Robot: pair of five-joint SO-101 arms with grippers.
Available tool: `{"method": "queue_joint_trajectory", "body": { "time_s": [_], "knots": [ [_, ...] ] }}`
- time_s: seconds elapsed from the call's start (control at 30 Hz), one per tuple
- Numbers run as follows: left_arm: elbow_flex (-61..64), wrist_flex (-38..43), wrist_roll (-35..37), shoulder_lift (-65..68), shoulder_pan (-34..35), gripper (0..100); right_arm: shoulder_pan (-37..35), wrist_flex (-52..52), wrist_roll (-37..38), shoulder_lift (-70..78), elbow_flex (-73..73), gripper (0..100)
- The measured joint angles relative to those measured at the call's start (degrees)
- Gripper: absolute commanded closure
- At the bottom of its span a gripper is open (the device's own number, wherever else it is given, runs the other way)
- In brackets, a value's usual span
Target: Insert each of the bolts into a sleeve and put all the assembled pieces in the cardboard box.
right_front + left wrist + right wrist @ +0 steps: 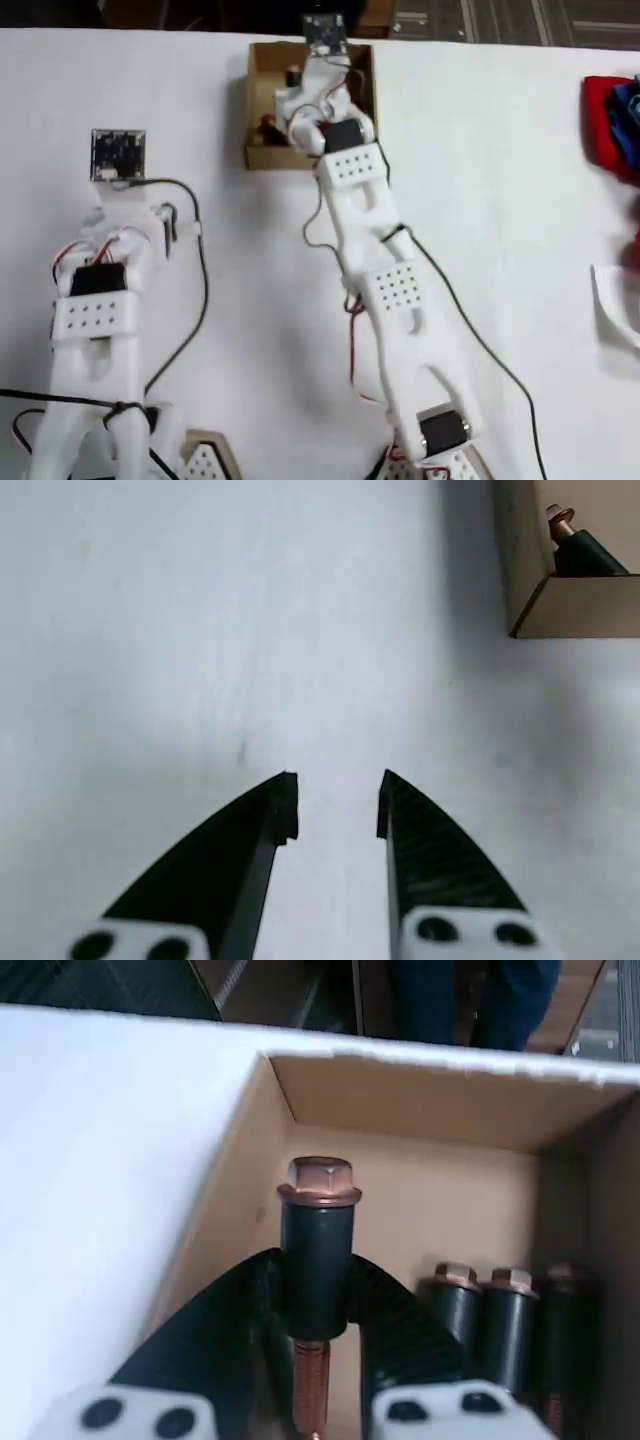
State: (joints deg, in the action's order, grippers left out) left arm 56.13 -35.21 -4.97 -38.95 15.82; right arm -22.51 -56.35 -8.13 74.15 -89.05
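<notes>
My right gripper (318, 1272) is shut on an assembled piece (318, 1250), a copper bolt in a black sleeve. It holds the piece upright, head up, inside the cardboard box (420, 1090) near one side wall. Three more assembled pieces (505, 1325) lie side by side on the box floor beside it. In the high view the right arm (385, 270) stretches to the box (262, 155) at the table's far middle. My left gripper (335, 802) is open over bare white table, holding nothing. A box corner (585, 620) with one assembled piece (578, 548) lies off to its side. The left arm (95, 300) stands at the left.
A red cloth (610, 120) and a white curved object (615, 310) lie at the table's right edge. Black cables (195, 300) trail between the two arms. The white tabletop (500, 150) is bare between the box and the cloth.
</notes>
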Motion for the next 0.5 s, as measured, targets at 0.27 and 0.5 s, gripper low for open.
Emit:
{"method": "queue_joint_trajectory", "body": {
  "time_s": [0.27,0.5],
  "knots": [
    [1.58,0.18,0.0,0.0,0.0,85,1.05,2.11,0.0,0.26,5.36,97.8],
    [1.67,0.18,0.0,0.0,0.0,85,1.76,8.44,0.0,0.35,11.25,97.8]
  ]
}}
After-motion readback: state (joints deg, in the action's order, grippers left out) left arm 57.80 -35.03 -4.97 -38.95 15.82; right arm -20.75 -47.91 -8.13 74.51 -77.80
